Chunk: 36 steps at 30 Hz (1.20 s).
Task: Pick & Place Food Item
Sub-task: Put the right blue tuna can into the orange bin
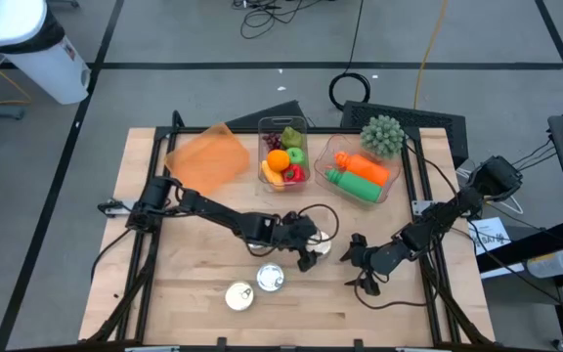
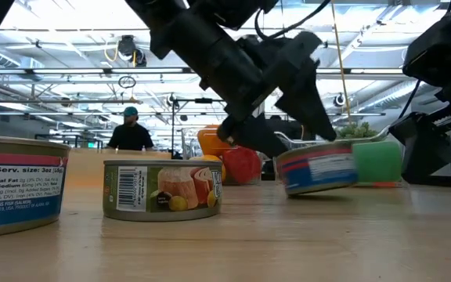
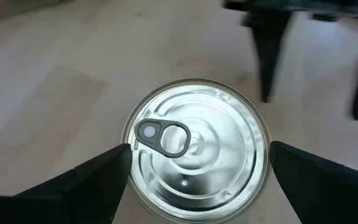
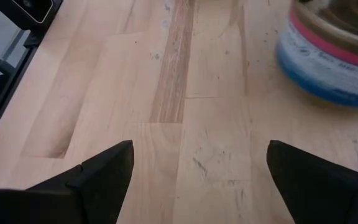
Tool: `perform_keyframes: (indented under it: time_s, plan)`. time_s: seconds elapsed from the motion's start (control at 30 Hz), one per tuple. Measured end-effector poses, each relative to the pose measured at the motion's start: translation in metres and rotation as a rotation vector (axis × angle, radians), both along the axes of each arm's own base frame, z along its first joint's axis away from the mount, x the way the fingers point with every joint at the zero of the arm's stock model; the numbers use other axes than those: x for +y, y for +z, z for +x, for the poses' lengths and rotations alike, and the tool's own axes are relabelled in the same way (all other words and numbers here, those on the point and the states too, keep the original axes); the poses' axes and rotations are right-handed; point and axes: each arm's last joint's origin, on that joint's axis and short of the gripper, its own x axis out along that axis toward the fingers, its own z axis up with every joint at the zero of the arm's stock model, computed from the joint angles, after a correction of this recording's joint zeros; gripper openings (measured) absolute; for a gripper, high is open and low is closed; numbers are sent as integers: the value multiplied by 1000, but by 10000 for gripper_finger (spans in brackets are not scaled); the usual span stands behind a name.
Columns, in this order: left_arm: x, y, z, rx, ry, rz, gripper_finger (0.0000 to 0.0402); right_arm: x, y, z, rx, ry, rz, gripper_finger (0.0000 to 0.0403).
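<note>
A tin can with a silver pull-tab lid and a blue and red label stands on the wooden table near its middle. In the low view it looks slightly tilted. My left gripper is open over it, slanting down from the table's left, one finger on each side of the can's wall. My right gripper is open just right of that can, low over bare wood, with nothing between its fingers. My left gripper has its fingers on either side of the can's rim, coming from above at a slant. I cannot tell whether they touch the can. One side of the can's base is off the table.
Two more cans stand nearer the table's front edge. At the back are a clear bin of toy fruit, a second bin of orange and green bottles, an orange lid and a green spiky ball. A person shows beyond the table.
</note>
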Motion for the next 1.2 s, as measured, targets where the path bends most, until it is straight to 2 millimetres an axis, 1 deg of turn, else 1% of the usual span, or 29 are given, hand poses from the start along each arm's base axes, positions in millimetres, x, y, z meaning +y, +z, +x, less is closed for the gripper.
perform_keyframes:
  time_s: [0.17, 0.27, 0.4, 0.53, 0.67, 0.7, 0.8, 0.93, 1.03, 1.13, 1.2]
  plan:
    - [3, 4, -1, 29, 27, 14, 395, 0, 0, 0, 1, 0, 0, 348]
    - [7, 1, -3, 71, 53, -19, 395, 0, 0, 0, 1, 0, 0, 348]
    - [15, 0, -7, 137, 130, -73, 395, 0, 0, 0, 1, 0, -1, 348]
    - [17, -2, -8, 161, 116, -114, 395, 0, 0, 0, 1, 1, 0, 348]
    - [17, -1, -7, 143, 113, -117, 395, 0, 0, 0, 3, -2, 3, 348]
    - [16, 3, -7, 125, 109, -123, 395, 0, 0, 0, 3, -2, 3, 348]
    - [12, 7, -6, 94, 83, -126, 395, 0, 0, 0, 4, -2, 1, 348]
    - [4, 18, -11, 79, 53, -120, 395, 0, -1, 0, 10, -1, -2, 348]
    - [1, 28, -14, 55, 67, -91, 395, -1, -1, -1, 17, -2, -7, 348]
    - [1, 43, -16, 8, 81, -58, 395, -1, -2, -1, 21, -2, -10, 348]
    - [2, 46, -19, 18, 101, -23, 395, -1, -2, -1, 21, -2, -10, 348]
